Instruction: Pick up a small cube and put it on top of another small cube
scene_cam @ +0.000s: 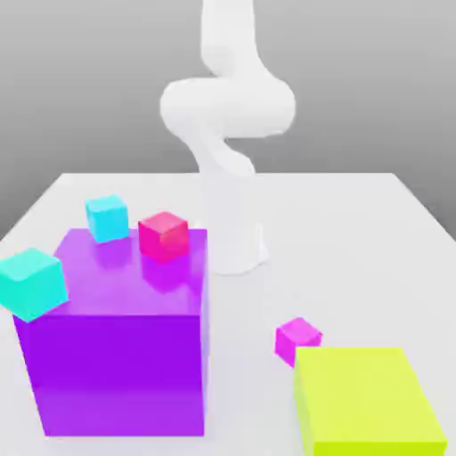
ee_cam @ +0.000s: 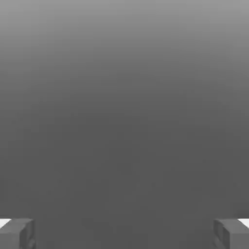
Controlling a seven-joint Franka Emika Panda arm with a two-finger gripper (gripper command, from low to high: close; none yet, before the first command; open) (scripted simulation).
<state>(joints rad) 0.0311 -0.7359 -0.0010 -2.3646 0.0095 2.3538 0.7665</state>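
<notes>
The claw [ee_cam: 124,233] is spread wide and empty, its two fingertips at opposite edges of the hand view, ready for a grasp not yet begun. The magenta cube [scene_cam: 297,338] rests on the white desk [scene_cam: 356,232], touching or just beside the yellow block [scene_cam: 365,401]. The crimson cube [scene_cam: 163,236], its target, appears to sit on the purple block [scene_cam: 116,356] between cyan cubes [scene_cam: 107,217]. A plain grey backdrop surrounds the desk.

White arm [scene_cam: 233,116] on a white table [scene_cam: 356,232]. Big purple block [scene_cam: 120,356], glossy; yellow-green block [scene_cam: 365,401] at 5 o'clock. Small magenta cube [scene_cam: 297,337], crimson-pink cube [scene_cam: 164,236], two cyan cubes [scene_cam: 107,218] [scene_cam: 32,282]. Grey fingertips [ee_cam: 17,233], plain grey backdrop.
</notes>
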